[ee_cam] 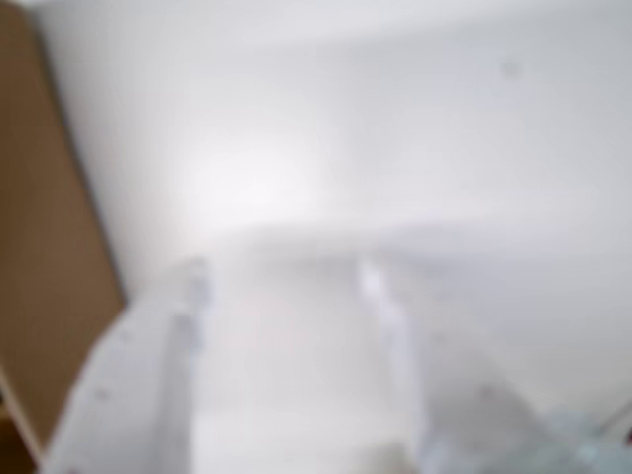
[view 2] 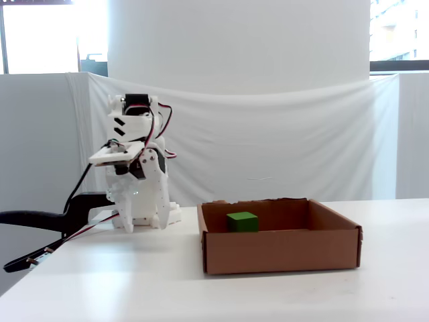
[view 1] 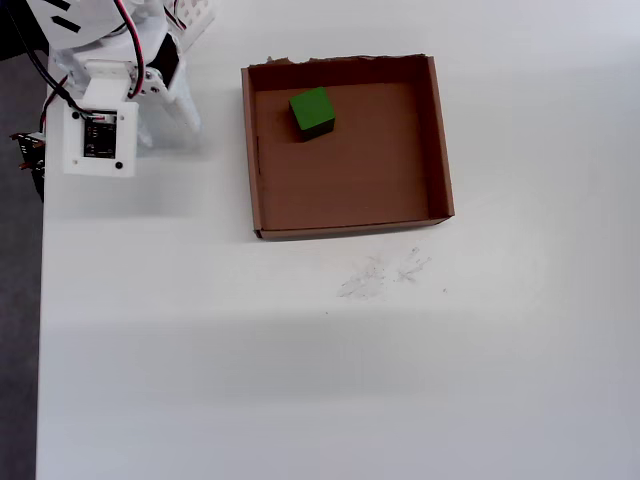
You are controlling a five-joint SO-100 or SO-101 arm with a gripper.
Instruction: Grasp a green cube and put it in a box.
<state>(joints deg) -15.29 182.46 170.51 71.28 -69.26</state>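
The green cube point(view 1: 311, 110) lies inside the brown cardboard box point(view 1: 248, 150), near its far left corner in the overhead view. In the fixed view the cube point(view 2: 242, 221) rests on the floor of the box point(view 2: 281, 251). My gripper point(view 1: 175, 115) is folded back by the arm's base, left of the box and well clear of it, pointing down at the table point(view 2: 144, 221). The wrist view is blurred. It shows my two white fingers apart, with only bare white table at the gripper point(ee_cam: 286, 272), and brown cardboard of the box point(ee_cam: 39, 247) along the left edge.
The white table's left edge point(view 1: 40, 300) runs down the overhead view. A black clamp point(view 2: 40, 218) and wires hang off that side by the base. Faint pencil marks point(view 1: 385, 275) lie in front of the box. A white curtain point(view 2: 301, 134) stands behind the table.
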